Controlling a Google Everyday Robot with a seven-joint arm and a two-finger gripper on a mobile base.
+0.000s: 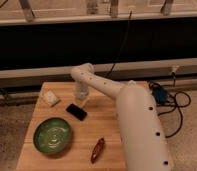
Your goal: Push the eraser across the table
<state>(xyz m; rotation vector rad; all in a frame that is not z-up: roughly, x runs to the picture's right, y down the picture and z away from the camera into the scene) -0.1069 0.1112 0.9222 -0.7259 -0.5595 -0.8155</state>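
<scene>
The eraser is a small flat black block lying on the light wooden table, left of the middle. My white arm reaches from the lower right over the table to the far side. My gripper hangs down just behind and to the right of the eraser, close to its far end. I cannot tell whether it touches the eraser.
A green bowl sits at the front left. A pale whitish block lies at the far left corner. A reddish-brown elongated object lies near the front edge. Cables and a blue item lie on the floor to the right.
</scene>
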